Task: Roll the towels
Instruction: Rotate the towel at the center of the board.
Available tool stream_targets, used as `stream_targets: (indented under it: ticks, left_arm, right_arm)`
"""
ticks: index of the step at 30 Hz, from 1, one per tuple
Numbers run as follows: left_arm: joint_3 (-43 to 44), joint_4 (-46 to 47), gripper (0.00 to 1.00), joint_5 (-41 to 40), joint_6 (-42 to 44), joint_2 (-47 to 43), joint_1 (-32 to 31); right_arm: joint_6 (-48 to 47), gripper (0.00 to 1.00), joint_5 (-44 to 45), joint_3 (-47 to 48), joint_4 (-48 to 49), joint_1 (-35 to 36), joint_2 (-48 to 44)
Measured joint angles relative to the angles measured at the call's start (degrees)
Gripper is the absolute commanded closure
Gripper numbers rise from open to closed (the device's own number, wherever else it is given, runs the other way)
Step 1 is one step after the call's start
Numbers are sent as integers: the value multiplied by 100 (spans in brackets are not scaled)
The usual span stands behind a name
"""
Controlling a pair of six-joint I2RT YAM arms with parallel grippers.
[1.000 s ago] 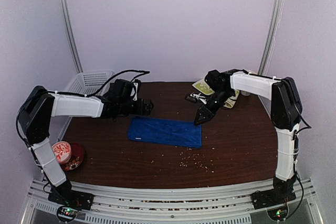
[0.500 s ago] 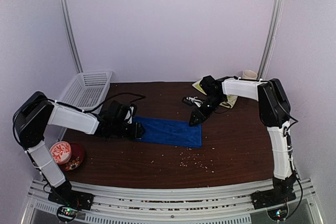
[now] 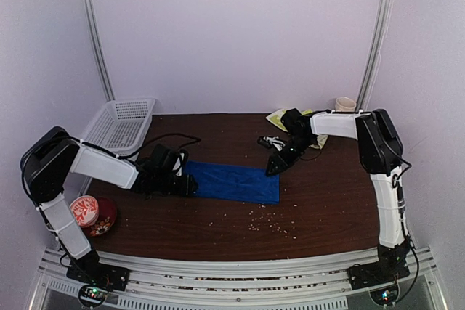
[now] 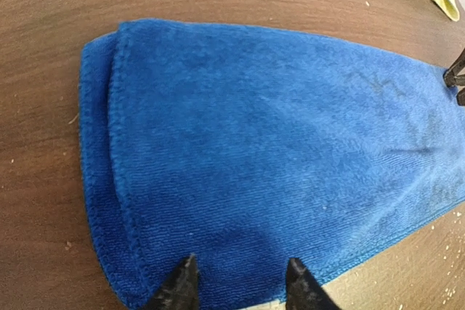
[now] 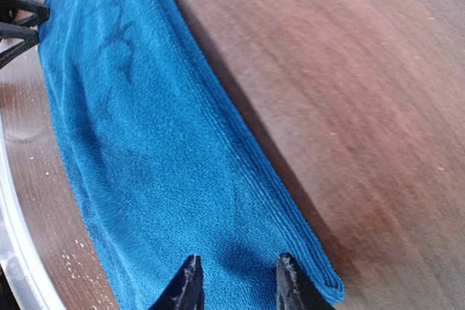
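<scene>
One flat, folded royal-blue towel (image 3: 232,181)

My left gripper (image 3: 190,184) has come down from the air beyond the far left corner of the plain royal-blue terry towel (image 3: 234,181) and now sits low at its left end, jaws parted over the cloth. That arm has folded lower and nearer. My right gripper (image 3: 273,170) has nudged slightly nearer at the far right corner, and its elbow has swung inward.
</scene>
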Motion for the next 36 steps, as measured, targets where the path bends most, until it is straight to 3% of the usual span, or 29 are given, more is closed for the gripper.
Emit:
stream_targets:
  ticks: [3, 7, 8, 11, 13, 16, 22, 30, 36]
  left_arm:
    - [0, -22, 73, -13, 11, 11, 0]
    - [0, -61, 71, -61, 57, 37, 2]
    - [2, -61, 67, -68, 72, 37, 7]
    - [17, -68, 33, -57, 144, 37, 15]
    - [118, -109, 17, -24, 197, 46, 13]
    - [315, -203, 3, -37, 284, 90, 20]
    - [776, -507, 2, -256, 444, 109, 48]
    - [1307, -560, 2, -555, 772, 136, 181]
    - [1366, -612, 2, -776, 883, 127, 240]
  right_arm:
    - [66, 65, 20, -22, 63, -68, 0]
    - [120, 65, 50, -39, 129, -109, 0]
    - [120, 65, 55, -39, 133, -111, 0]
    - [118, 65, 55, -39, 136, -111, 0]
    - [107, 65, 50, -39, 129, -111, 0]
    - [92, 65, 50, -44, 127, -111, -2]
    - [90, 65, 109, -501, 243, -111, -291]
    - [72, 65, 229, -1843, 356, 17, -1167]
    - [-214, 62, 232, -2793, -516, 634, -2031]
